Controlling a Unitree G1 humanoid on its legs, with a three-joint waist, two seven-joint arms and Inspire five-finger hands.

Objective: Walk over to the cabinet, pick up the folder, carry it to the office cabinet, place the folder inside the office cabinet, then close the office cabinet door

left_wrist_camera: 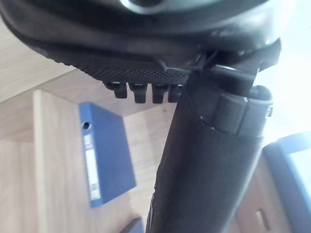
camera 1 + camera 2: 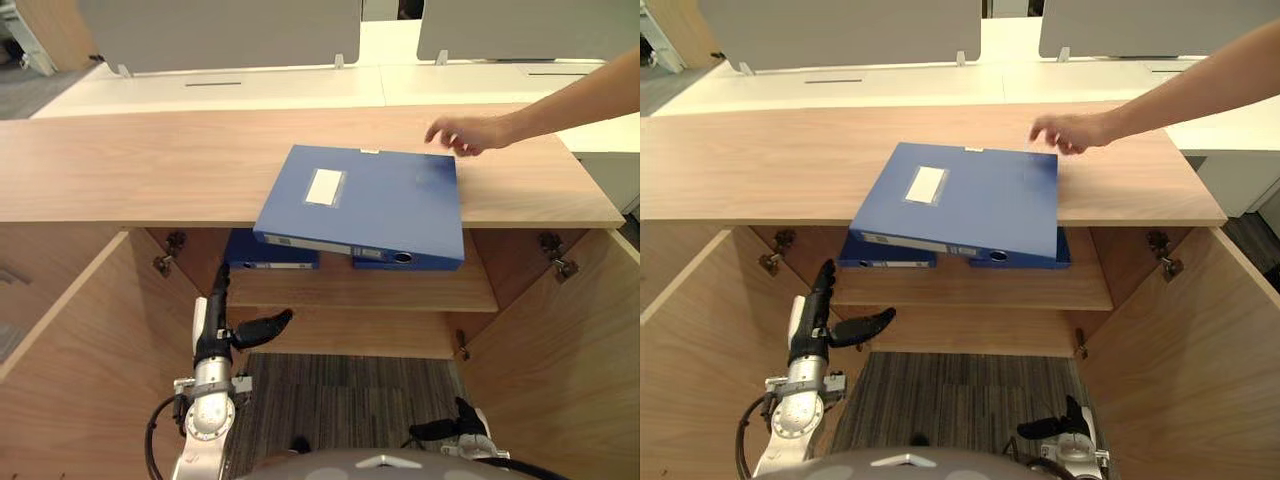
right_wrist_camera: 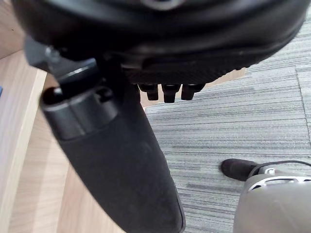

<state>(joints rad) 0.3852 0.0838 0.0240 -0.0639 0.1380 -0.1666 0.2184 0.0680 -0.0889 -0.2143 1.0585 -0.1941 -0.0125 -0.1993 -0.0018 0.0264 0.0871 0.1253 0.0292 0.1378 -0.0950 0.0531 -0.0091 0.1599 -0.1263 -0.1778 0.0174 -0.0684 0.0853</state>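
At the worktop's front edge: we are finding the folder (image 2: 365, 205) lying on the worktop (image 2: 130, 170), right of the middle, its spine side jutting past the edge over the open cabinet (image 2: 80, 350) below.
Person's hand: a person's hand (image 2: 465, 133) is hovering just beside the folder's far right corner; we cannot tell whether it is touching.
Left hand: our left hand (image 2: 213, 338) is pointing forward, nearly level, in front of the open cabinet, left of and lower than the folder, fingers straight and close together, thumb sticking out sideways, holding nothing.
Right hand: our right hand (image 2: 455, 425) is hanging low over the carpet (image 2: 340, 400), fingers relaxed, empty.
Risk, tipping: we are judging that a nudge from below could be tipping or sliding the folder off the edge, since its near side is hanging unsupported.
Risk, grip: the cover is looking smooth and slick, so fingers closing on one corner alone could be letting the wide slab swing or slip.
Risk, person: reaching up would be bringing our hand near the person's.
Materials: the folder is showing as a rigid blue box file, flat and rectangular, with a white label and a ring hole in the spine; worktop, shelf (image 2: 400, 290) and cabinet are showing matt wood grain with square edges; the carpet is looking grey and ribbed.
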